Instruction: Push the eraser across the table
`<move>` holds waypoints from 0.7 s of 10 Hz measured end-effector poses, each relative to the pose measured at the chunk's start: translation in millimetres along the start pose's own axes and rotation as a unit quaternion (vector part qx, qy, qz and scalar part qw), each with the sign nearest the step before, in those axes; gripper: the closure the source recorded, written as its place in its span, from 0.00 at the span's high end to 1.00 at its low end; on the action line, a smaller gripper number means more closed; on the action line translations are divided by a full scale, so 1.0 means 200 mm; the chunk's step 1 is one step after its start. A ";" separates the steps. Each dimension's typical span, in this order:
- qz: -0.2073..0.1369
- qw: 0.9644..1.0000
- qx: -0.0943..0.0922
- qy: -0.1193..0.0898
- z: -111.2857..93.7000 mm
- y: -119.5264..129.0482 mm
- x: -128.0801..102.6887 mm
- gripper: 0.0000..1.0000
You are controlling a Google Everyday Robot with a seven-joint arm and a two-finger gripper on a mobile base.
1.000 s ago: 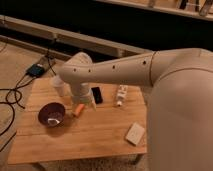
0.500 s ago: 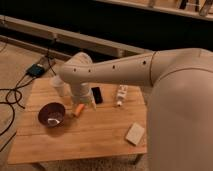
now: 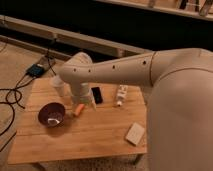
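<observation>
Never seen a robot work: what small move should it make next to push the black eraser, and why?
Probably ease the gripper down, then sideways into the eraser, toward the white marker: it hangs high over the table beside the eraser.

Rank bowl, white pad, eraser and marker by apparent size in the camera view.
1. Purple bowl
2. white pad
3. eraser and marker look alike, unranked.
Pincer hangs beside the eraser, above the table.

Looking down on the table (image 3: 95, 142); gripper (image 3: 86, 101) left of centre, just beside the eraser (image 3: 96, 95), on its left; purple bowl (image 3: 51, 114) at lower left, small orange thing (image 3: 79, 109) next to it; white marker (image 3: 120, 95) right of the eraser; white square pad (image 3: 135, 133) off toward lower right
</observation>
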 end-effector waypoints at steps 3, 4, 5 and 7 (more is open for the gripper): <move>-0.008 1.000 0.018 0.001 0.04 -0.12 -0.09 0.65; -0.011 1.000 0.021 0.000 0.04 -0.14 -0.12 0.65; -0.017 0.999 0.031 0.000 0.05 -0.21 -0.17 0.65; -0.026 0.999 0.039 0.004 0.08 -0.30 -0.26 0.65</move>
